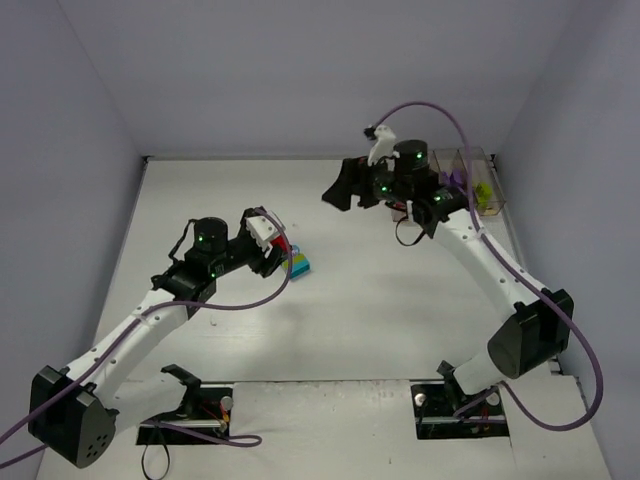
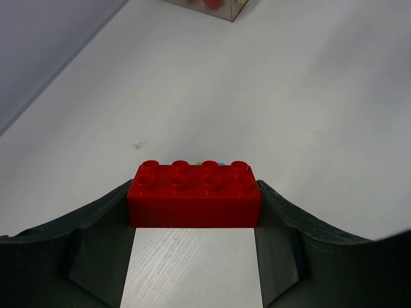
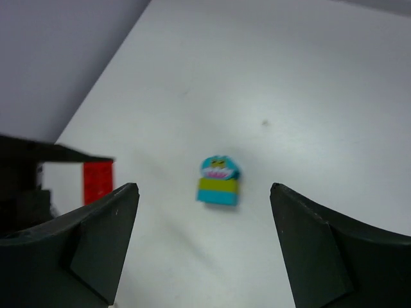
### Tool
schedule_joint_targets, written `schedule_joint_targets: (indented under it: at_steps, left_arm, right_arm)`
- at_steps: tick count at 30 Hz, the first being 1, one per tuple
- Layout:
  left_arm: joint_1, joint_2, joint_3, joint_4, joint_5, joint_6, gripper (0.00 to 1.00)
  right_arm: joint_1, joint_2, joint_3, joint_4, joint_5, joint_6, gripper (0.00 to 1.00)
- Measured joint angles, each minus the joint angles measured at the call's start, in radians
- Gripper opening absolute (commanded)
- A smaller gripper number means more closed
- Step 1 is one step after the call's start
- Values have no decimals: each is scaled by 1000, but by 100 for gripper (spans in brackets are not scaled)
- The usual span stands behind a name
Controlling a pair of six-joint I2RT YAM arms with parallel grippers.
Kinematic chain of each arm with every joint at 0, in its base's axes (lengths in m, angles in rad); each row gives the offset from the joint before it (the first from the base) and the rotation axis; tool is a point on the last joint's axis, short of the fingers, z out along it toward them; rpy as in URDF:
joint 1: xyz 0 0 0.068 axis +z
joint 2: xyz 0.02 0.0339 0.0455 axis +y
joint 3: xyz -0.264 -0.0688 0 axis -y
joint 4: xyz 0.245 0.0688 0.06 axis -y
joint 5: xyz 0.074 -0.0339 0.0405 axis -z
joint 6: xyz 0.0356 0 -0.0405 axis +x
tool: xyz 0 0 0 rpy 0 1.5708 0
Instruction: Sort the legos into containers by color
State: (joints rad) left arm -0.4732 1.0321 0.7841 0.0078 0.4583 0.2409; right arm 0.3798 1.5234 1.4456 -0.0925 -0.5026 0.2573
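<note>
My left gripper (image 2: pixel 194 192) is shut on a red 2x4 lego (image 2: pixel 194 196), one finger pressed against each end. In the top view this gripper (image 1: pixel 277 254) sits at mid-table, right beside a teal and lime stacked lego (image 1: pixel 300 263). In the right wrist view that stacked lego (image 3: pixel 219 181) shows a rounded top with a face and stands on the table. It is well below and beyond my right gripper (image 3: pixel 201 192), whose jaws are wide open and empty. The right gripper (image 1: pixel 350 190) hovers left of the containers (image 1: pixel 468 170).
The clear containers stand at the back right by the wall, with a purple piece (image 1: pixel 456 180) and a lime piece (image 1: pixel 483 192) inside. A container corner (image 2: pixel 221 8) holding something red shows at the top of the left wrist view. Walls close in the table's sides.
</note>
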Motion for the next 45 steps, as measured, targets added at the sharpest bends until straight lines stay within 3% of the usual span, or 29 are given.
schedule_joint_targets:
  at_steps: [9,19,21,24,25,26,28,30,33,37,45]
  left_arm:
    - [0,70,69,47,54,22,4]
    - [-3,69,72,43,88,28,4]
    - [-3,68,72,40,92,29,4]
    - [-3,65,72,35,96,29,4]
    - [-3,64,72,34,96,28,4]
    - [-3,64,72,35,95,28,4]
    - [-4,60,72,32,79,32,6]
    - [-5,60,72,35,68,29,16]
    - [-7,57,68,46,47,3,55]
    - [-18,50,48,74,-12,-63,77]
    - [-16,0,2,56,-177,-263,80]
  right_arm:
    - [254,-30,-145,52,-46,130,78]
    - [338,27,-124,119,-20,156,70]
    - [348,45,-117,129,-10,159,64]
    - [360,63,-114,142,-1,162,43]
    - [364,68,-114,143,1,161,25]
    - [367,71,-113,143,10,151,14]
    - [367,77,-110,143,35,179,0]
    - [368,78,-106,142,44,184,0]
    - [363,78,-101,141,43,166,0]
    - [343,78,-101,127,46,127,0]
    - [87,126,-48,71,234,-104,0]
